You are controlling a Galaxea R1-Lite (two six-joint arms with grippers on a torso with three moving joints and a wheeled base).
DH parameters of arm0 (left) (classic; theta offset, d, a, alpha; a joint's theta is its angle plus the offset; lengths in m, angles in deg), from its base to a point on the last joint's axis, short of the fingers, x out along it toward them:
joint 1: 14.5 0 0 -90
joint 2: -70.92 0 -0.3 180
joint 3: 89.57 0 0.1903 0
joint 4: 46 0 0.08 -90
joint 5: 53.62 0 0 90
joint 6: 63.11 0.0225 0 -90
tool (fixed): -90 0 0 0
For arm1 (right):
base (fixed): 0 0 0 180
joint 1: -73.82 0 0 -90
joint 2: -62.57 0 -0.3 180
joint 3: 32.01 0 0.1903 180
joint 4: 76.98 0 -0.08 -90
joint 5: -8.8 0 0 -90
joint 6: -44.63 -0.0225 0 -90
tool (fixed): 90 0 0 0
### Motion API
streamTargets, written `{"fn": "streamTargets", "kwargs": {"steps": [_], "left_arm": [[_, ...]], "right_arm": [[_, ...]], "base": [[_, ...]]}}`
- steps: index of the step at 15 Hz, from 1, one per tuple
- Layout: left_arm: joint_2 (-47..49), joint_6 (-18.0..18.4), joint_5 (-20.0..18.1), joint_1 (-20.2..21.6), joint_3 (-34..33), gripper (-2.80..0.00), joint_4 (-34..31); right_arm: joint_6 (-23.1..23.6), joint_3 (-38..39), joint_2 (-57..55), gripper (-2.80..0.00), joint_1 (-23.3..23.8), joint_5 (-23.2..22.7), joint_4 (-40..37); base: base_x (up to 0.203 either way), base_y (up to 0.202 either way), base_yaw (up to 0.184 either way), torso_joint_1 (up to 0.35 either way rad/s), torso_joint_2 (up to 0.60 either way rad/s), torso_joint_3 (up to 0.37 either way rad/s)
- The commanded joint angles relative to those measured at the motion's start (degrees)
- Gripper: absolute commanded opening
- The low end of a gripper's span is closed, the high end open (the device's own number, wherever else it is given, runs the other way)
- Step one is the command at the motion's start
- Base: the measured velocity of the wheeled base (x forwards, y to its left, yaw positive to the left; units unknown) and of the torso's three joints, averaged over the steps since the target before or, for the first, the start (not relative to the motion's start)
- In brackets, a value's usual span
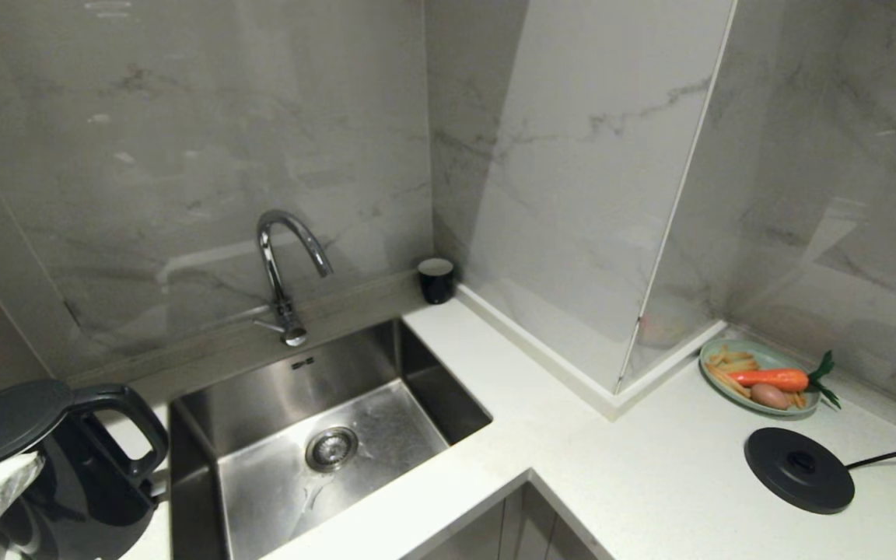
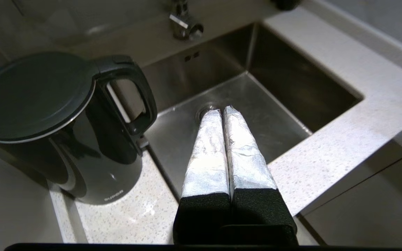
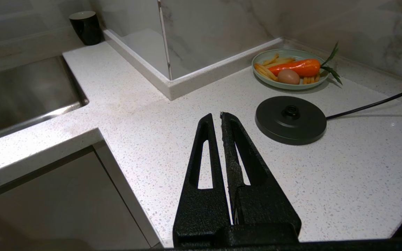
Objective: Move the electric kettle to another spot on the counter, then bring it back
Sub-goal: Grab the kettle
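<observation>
Marble-walled kitchen corner, white speckled table [image 1: 650,482] around a sink [image 2: 243,104]. The electric kettle [image 2: 61,129] sits just beside the left tool [image 2: 222,112] — jaws together, empty — off its base [image 3: 290,119], so looks like the return is left.

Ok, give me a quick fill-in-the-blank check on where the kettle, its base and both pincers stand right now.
1. The electric kettle stands on the counter to the ____ of the sink.
2. The round base with the cord has ____ standing on it.
3. The left pincer, beside the kettle, is ____.
4. The green plate holds fries, an egg and a ____.

Missing words: left; nothing; shut; carrot
</observation>
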Motion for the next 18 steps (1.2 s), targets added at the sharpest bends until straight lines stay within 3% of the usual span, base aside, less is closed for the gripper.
{"fn": "streamTargets", "kwargs": {"steps": [1, 4, 7, 10, 11, 13, 18], "left_arm": [[14.3, -2.0, 1.7, -0.3, 0.5, -2.80, 1.6], [23.0, -10.2, 4.4, -3.3, 1.6, -2.80, 2.7], [29.4, -16.0, 11.2, -8.2, 2.1, -2.80, 4.1], [36.7, -17.5, 16.8, -9.4, 1.3, -2.80, 9.0], [38.8, -17.7, 19.1, -9.4, 0.8, 0.00, 11.5], [40.4, -17.8, 20.7, -9.4, -0.9, 0.00, 15.8], [43.8, -18.0, 20.4, -7.9, -0.6, 0.00, 17.0]], "right_arm": [[0.0, 0.0, -0.1, -2.80, 0.0, 0.0, 0.0], [0.0, 0.0, -0.1, -2.80, 0.0, 0.0, 0.0], [0.0, 0.0, -0.1, -2.80, 0.0, 0.0, 0.0], [0.0, 0.0, -0.1, -2.80, 0.0, 0.0, 0.0], [0.0, 0.0, -0.1, -2.80, 0.0, 0.0, 0.0], [0.0, 0.0, -0.1, -2.80, 0.0, 0.0, 0.0], [0.4, 0.0, 0.0, -2.80, 0.0, -0.1, 0.0]], "base": [[0.000, 0.000, 0.000, 0.000, 0.00, 0.000], [0.000, 0.000, 0.000, 0.000, 0.00, 0.000], [0.000, 0.000, 0.000, 0.000, 0.00, 0.000], [0.000, 0.000, 0.000, 0.000, 0.00, 0.000], [0.000, 0.000, 0.000, 0.000, 0.00, 0.000], [0.000, 0.000, 0.000, 0.000, 0.00, 0.000], [0.000, 0.000, 0.000, 0.000, 0.00, 0.000]]}}
